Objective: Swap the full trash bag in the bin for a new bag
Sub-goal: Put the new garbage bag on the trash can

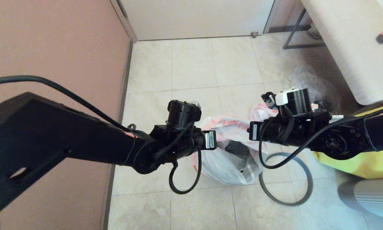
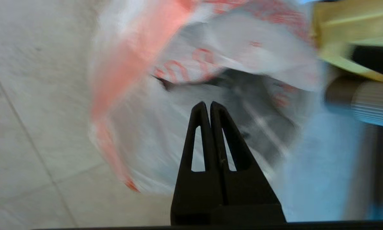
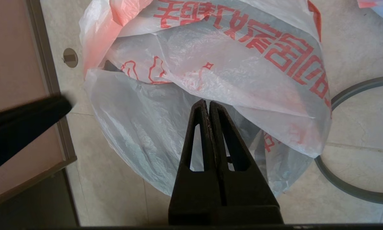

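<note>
— So where do we stand? Our left gripper point(image 2: 208, 103) hangs pinched shut over the new bag point(image 1: 233, 159), gripping nothing.
— Right gripper point(image 3: 208, 102) likewise, closed and empty above it. Bag drapes the bin; beside it lies the hoop point(image 1: 303, 182). We fit that next.

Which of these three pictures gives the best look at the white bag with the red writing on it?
The right wrist view: the new bag fills it, sharp, with red characters and drawing readable. The head view shows the bag partly hidden behind both arms. The left wrist view shows it blurred, so the print can't be read.
</note>
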Available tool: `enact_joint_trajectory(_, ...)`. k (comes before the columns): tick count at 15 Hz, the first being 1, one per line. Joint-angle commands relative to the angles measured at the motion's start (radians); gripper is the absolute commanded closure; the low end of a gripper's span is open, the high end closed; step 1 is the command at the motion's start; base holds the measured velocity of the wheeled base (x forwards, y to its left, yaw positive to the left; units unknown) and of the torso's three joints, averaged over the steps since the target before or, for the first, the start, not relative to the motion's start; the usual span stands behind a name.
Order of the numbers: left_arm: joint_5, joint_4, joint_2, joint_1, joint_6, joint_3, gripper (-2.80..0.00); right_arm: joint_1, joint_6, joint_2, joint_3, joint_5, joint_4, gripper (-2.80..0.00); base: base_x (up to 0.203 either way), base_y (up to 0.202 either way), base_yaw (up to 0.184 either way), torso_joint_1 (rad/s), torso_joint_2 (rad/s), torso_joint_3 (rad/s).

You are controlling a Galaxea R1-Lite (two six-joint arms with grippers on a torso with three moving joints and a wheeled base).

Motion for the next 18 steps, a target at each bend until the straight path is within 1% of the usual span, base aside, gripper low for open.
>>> enact_joint_trajectory(1,0.0,-0.002,0.102,0.024,0.011,-0.056,0.0,-0.003,0.002,0.004,0.0,0.0,-0.002,0.0,0.0,0.0,0.0,0.0,0.0,0.0)
enact_joint_trajectory(4,-0.002,0.0,0.191,0.043,0.065,-0.172,0.0,-0.01,0.002,0.007,0.001,0.001,-0.002,0.0,0.0,0.0,0.0,0.0,0.0,0.0)
enact_joint_trajectory(5,-0.001,0.002,0.212,0.044,0.073,-0.204,0.0,-0.012,0.002,0.007,0.002,0.001,-0.002,0.0,0.0,0.0,0.0,0.0,0.0,0.0)
enact_joint_trajectory(10,0.0,0.001,0.258,0.045,0.077,-0.273,0.0,-0.025,-0.011,0.004,0.001,0.001,-0.002,0.0,0.0,0.0,0.0,0.0,0.0,0.0)
enact_joint_trajectory(15,-0.002,0.004,0.267,0.082,0.072,-0.362,0.0,-0.032,-0.019,0.007,0.001,0.002,-0.002,0.0,0.0,0.0,0.0,0.0,0.0,0.0)
enact_joint_trajectory(18,-0.003,0.006,0.25,0.084,0.072,-0.381,0.0,-0.044,-0.019,0.021,0.001,0.004,-0.014,0.0,0.0,0.0,0.0,0.0,0.0,0.0)
